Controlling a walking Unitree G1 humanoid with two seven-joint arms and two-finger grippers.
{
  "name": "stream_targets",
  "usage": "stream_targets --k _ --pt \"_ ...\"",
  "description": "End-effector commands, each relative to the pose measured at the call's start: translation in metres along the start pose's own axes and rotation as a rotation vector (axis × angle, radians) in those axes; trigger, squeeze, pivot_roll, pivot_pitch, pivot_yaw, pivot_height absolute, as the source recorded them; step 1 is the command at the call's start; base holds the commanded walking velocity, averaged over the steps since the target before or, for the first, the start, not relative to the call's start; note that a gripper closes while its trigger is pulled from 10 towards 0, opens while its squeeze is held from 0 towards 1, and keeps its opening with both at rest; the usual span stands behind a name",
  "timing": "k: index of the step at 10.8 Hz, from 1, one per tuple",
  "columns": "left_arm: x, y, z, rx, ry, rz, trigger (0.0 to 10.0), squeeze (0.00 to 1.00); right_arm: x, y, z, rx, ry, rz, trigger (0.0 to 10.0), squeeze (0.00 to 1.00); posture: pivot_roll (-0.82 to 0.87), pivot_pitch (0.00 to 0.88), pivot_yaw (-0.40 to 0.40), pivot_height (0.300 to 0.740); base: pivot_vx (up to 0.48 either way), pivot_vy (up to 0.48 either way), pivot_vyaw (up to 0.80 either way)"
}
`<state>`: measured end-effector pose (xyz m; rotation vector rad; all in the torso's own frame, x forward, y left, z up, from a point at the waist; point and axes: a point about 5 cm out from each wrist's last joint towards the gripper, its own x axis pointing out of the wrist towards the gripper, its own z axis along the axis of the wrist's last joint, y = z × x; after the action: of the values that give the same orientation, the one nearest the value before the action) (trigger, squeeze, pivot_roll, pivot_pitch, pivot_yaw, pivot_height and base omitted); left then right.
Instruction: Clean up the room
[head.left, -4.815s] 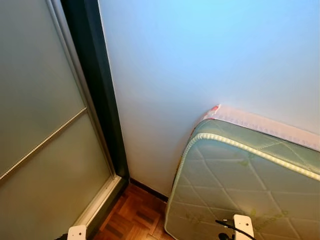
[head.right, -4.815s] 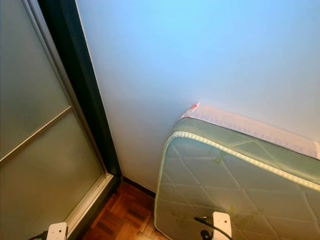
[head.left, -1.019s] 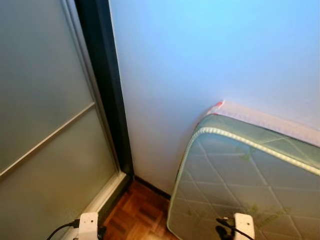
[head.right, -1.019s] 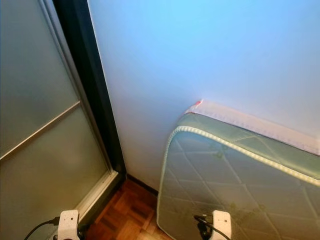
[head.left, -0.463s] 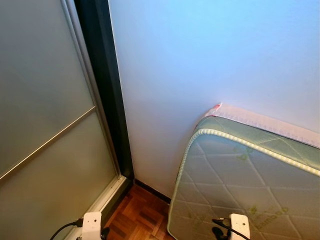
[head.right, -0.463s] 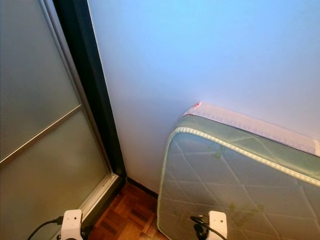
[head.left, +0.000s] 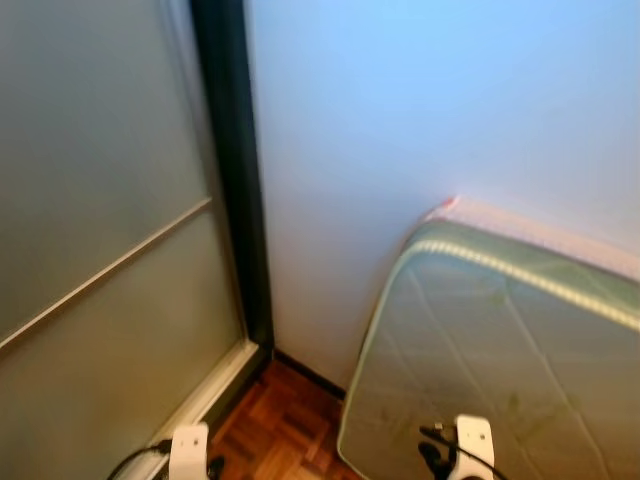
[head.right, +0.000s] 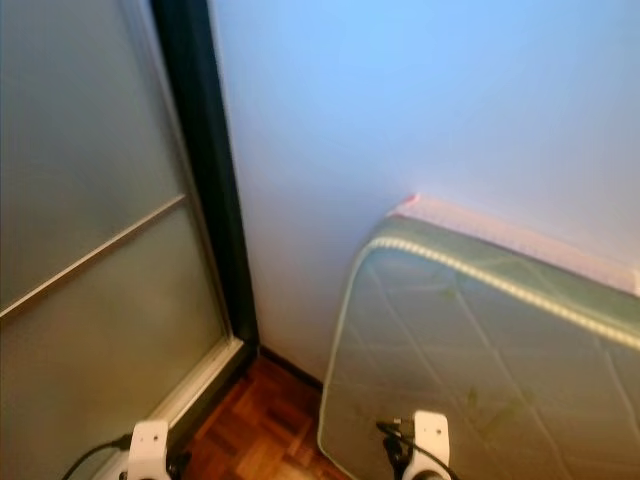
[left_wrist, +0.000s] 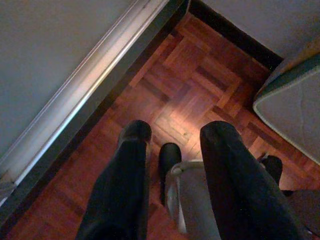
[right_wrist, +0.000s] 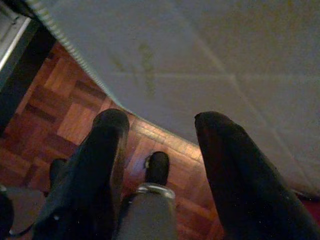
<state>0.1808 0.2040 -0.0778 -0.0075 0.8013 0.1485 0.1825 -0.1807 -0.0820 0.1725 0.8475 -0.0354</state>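
Observation:
I face a room corner with no loose item in sight. A pale green quilted mattress (head.left: 500, 360) leans on its edge against the white wall (head.left: 400, 120). Both arms hang low; their white wrist parts show at the bottom edge of the eye views. In the left wrist view my left gripper (left_wrist: 177, 131) is open above the parquet floor (left_wrist: 195, 85) with nothing between its fingers. In the right wrist view my right gripper (right_wrist: 164, 121) is open too, close in front of the mattress face (right_wrist: 210, 55), holding nothing.
A frosted glass sliding door (head.left: 100, 250) with a dark frame (head.left: 235, 200) closes the left side; its metal track (left_wrist: 95, 75) runs along the floor. A narrow strip of parquet (head.left: 290, 430) lies between the door and the mattress. A dark skirting runs along the wall.
The whole picture has shifted slightly to the right and turned blurry, so the camera has moved. The mattress and the door stand as before; both hanging arms have moved.

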Motion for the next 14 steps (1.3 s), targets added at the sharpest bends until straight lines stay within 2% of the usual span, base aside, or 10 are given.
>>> stream_targets --k 1,5,9,14 --pt "-0.001 0.000 -0.005 0.002 0.028 -0.003 10.0 0.00 -0.001 -0.004 -0.003 0.007 0.017 -0.011 10.0 0.00 0.20 0.000 -0.060 0.740 -0.285 0.000 0.00" --pt "0.001 -0.002 -0.001 0.008 0.028 -0.005 10.0 0.00 -0.001 -0.008 0.001 0.028 0.006 -0.022 10.0 0.00 0.20 0.000 -0.068 0.740 -0.284 0.000 0.00" --pt "0.001 -0.002 0.000 -0.008 0.024 0.002 10.0 0.00 0.001 -0.008 0.009 0.059 -0.017 -0.020 10.0 0.00 0.21 0.000 -0.077 0.740 0.000 0.000 0.00" --pt "0.001 -0.001 -0.001 -0.015 0.030 0.008 10.0 0.00 0.001 -0.010 0.008 0.057 0.005 -0.027 10.0 0.00 0.22 0.000 -0.084 0.740 0.000 0.000 -0.80"
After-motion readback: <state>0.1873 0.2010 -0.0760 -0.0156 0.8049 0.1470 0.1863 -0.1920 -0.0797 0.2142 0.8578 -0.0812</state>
